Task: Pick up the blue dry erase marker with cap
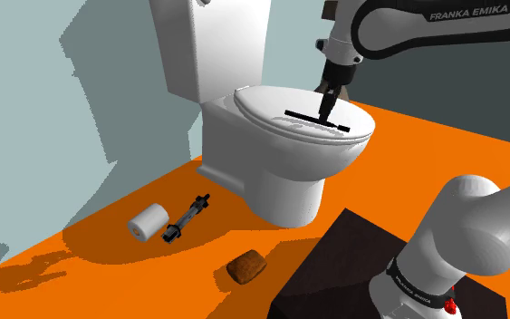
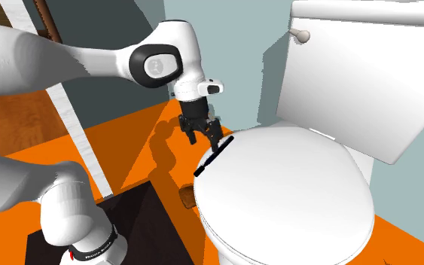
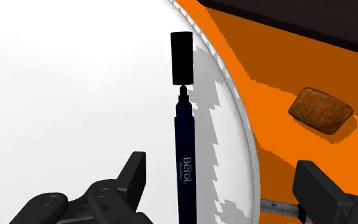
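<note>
- Shoulder view: marker (image 1: 316,120), drawn near-black, lies flat on the toilet lid (image 1: 262,100), toward the lid's 3 o'clock side. Gripper (image 1: 327,107) hangs just above it, at the marker's 12 o'clock, pointing down. I judge the step in hand to be the final approach, with the grasp not yet made. Arm (image 1: 443,23) carries "FRANKA EMIKA" in white capitals.
- Second exterior view: marker (image 2: 214,156) sits at the lid's (image 2: 293,181) 9 o'clock edge. Gripper (image 2: 202,137) is at the marker's 11 o'clock, jaws released and holding nothing.
- Wrist view: marker (image 3: 184,159) runs between the 2 fingers (image 3: 133,178), closer to 1 than the other and touched by neither. Its cap (image 3: 182,57) is at the far end. White lettering on it reads "Berol"; the smaller print beneath is too fine to read.
- Next move likely calls for a slight sideways shift to centre the marker, a short straight drop, then closing across it before lifting. With the lid's edge so near, a nudge could roll it off.
</note>
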`<state>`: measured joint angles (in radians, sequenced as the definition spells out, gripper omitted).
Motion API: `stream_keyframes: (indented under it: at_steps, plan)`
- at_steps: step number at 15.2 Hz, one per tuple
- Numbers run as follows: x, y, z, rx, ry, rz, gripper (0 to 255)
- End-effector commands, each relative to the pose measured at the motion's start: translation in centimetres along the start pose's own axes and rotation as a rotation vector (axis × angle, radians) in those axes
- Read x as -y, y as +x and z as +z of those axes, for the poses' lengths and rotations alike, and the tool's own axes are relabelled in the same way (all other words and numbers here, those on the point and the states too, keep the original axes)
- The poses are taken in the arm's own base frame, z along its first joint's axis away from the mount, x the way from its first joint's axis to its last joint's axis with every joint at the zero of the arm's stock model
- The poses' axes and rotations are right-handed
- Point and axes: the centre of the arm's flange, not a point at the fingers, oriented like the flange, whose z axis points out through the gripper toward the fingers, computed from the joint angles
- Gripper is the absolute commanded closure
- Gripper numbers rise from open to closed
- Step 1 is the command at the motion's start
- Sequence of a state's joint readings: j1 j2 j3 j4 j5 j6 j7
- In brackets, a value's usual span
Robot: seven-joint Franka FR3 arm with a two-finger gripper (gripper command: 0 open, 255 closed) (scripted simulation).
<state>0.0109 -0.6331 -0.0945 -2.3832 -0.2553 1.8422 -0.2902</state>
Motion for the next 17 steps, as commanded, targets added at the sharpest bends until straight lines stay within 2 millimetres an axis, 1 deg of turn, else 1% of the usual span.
stream_keyframes:
  at_steps: [1, 3, 4, 10, 11, 13, 14, 17]
  plan:
    - [-0.5, 1.7, -0.2, -0.052, -0.048, -0.036, 0]
    - [-1.0, 3.2, -0.4, -0.1, -0.094, -0.07, 0]
    - [-1.1, 3.4, -0.5, -0.106, -0.099, -0.074, 0]
    - [-0.4, 3.3, 2.6, -0.106, -0.099, -0.074, 0]
    - [-0.2, 3.3, 3.4, -0.106, -0.099, -0.074, 0]
    - [-0.2, 3.3, 3.4, -0.106, -0.099, -0.074, 0]
    - [-0.3, 3.4, 3.4, -0.106, -0.099, -0.074, 255]
    - [-0.3, 3.4, 3.5, -0.106, -0.099, -0.073, 255]
